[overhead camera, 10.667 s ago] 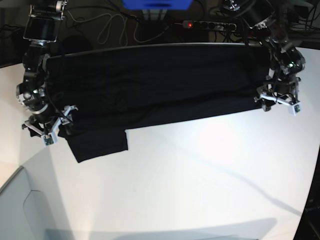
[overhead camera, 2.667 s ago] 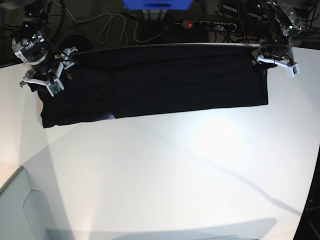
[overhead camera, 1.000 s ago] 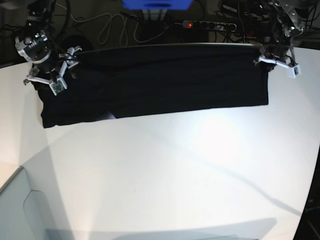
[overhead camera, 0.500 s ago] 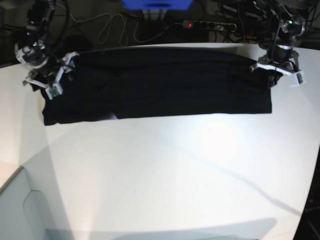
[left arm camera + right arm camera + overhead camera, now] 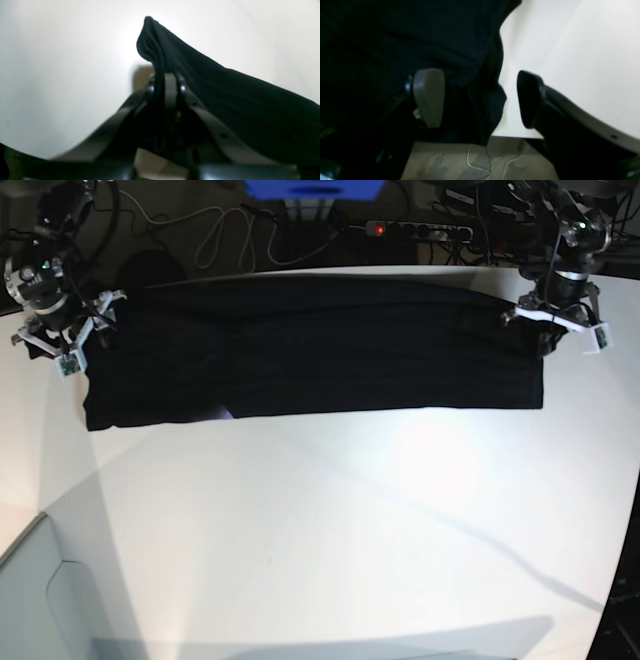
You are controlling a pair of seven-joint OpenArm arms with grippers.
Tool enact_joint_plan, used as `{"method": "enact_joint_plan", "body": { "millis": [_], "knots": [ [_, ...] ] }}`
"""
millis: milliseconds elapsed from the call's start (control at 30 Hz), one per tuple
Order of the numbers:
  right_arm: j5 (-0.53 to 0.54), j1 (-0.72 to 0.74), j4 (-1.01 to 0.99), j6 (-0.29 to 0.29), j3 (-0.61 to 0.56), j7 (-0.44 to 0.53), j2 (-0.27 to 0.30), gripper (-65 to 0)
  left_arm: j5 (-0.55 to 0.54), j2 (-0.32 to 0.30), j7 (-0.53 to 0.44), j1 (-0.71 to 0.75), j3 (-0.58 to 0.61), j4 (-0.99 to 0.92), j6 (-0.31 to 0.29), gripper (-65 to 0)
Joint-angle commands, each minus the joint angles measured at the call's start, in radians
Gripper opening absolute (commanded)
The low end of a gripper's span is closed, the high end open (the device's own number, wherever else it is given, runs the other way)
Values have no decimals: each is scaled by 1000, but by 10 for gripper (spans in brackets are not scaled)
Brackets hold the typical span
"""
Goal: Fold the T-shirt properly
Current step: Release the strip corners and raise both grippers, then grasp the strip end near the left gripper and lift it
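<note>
The black T-shirt [image 5: 320, 345] lies folded into a long band across the far part of the white table [image 5: 350, 530]. At its right end in the base view, my left gripper [image 5: 555, 330] is shut on a bunched fold of the cloth. The left wrist view shows this gripper [image 5: 166, 80] pinching the T-shirt [image 5: 225, 95], whose tip pokes up past the fingers. My right gripper [image 5: 60, 345] hangs at the band's left end, open. In the right wrist view, the T-shirt's edge [image 5: 480, 75] lies between the wide-apart fingers of this gripper [image 5: 480, 98], nearer the dark finger.
A power strip [image 5: 420, 228] with a red light, loose cables [image 5: 220, 230] and a blue object [image 5: 312, 188] sit beyond the table's far edge. Floor with cables [image 5: 460, 160] shows past the table edge in the right wrist view.
The left gripper has risen a little, closed on the shirt's right end and holds it there. The right gripper has moved toward the far side and a little left, still at the shirt's left end.
</note>
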Motion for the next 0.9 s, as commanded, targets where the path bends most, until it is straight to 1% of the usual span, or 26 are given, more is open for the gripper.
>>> {"method": "enact_joint_plan", "body": {
  "millis": [0,100,200,267,433,567,767,867],
  "knots": [
    [11,3,18,21,8,15,11,-216,-14,-5,-20,0,-4,22,1,-650],
    [11,3,15,21,6,15,10,-216,-14,-3,-20,3,4,24,1,-650],
    [10,5,11,21,3,15,8,-216,-14,-3,-20,9,44,27,1,-650],
    [8,8,11,21,2,15,-7,-216,-14,-2,-20,9,64,27,1,-650],
    [8,8,11,23,0,15,-12,-216,-14,32,-20,11,134,42,1,-650],
    [8,9,11,23,0,15,-12,-216,-14,32,-20,11,263,45,1,-650],
    [8,8,11,23,0,15,-12,-216,-5,30,-30,24,533,37,10,-650],
    [8,6,11,23,0,15,-12,-216,-4,24,-30,20,648,34,11,-650]
  ]
}}
